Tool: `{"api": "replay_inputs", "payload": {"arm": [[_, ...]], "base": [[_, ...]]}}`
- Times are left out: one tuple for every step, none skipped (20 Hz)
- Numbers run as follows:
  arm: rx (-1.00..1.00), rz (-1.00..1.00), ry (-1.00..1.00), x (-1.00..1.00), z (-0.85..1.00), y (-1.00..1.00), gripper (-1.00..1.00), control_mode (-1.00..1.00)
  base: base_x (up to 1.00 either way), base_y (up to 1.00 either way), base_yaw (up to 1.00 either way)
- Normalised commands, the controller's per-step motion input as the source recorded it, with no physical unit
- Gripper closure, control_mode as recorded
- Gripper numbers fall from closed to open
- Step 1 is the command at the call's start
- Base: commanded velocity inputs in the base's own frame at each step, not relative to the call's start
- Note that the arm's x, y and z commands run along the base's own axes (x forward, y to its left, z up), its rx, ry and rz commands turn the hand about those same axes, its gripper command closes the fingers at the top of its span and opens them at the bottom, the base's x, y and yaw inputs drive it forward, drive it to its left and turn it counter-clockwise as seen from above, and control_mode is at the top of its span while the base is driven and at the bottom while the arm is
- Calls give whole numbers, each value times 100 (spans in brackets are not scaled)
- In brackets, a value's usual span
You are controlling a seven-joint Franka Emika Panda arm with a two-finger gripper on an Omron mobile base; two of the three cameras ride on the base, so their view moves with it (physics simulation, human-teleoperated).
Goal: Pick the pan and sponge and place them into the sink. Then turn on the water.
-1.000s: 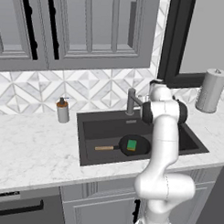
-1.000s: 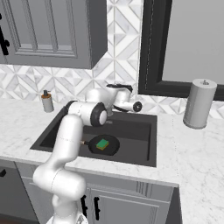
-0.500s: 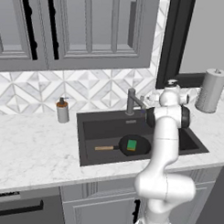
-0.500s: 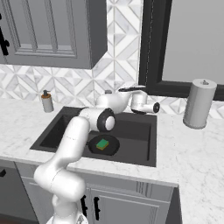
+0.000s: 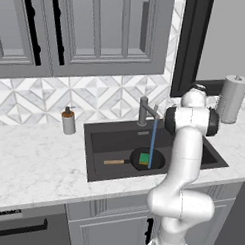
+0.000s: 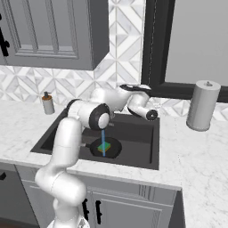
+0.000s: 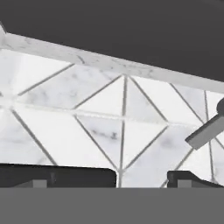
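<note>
the pan (image 5: 143, 159) lies in the sink (image 5: 101, 145) with the sponge (image 5: 144, 158) on it; the water (image 5: 153, 143) falls from the faucet (image 5: 144, 111) onto them. the gripper (image 7: 142, 178) is spread wide, holding nothing, above the sink's back edge.

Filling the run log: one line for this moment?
pan: in sink | sponge: on pan | water: running | gripper: open, empty

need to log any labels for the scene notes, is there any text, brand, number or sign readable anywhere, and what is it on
None: no readable text, brand, number or sign in any view.
Soap dispenser: plain, no label.
Paper towel roll: blank.
Pan, sponge, sink, faucet: no markings.
Cabinets and tiled backsplash: pattern only, no lettering.
</note>
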Motion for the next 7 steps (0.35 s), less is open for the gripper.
{"api": "replay_inputs", "payload": {"arm": [[-74,-33,-57,-72,-17,24,-100,-100],[-73,-32,-54,-80,-21,22,-100,-100],[-74,-30,-55,-78,-2,26,-100,-100],[-70,-27,-51,-94,6,21,-100,-100],[-67,-25,-49,-87,24,10,-100,-100],[-65,-23,-47,-85,46,0,-100,-100],[-59,-24,-37,-70,54,-5,-100,-100]], "base": [[0,0,0],[0,0,0],[0,0,0],[0,0,0],[0,0,0],[0,0,0],[0,0,0]]}}
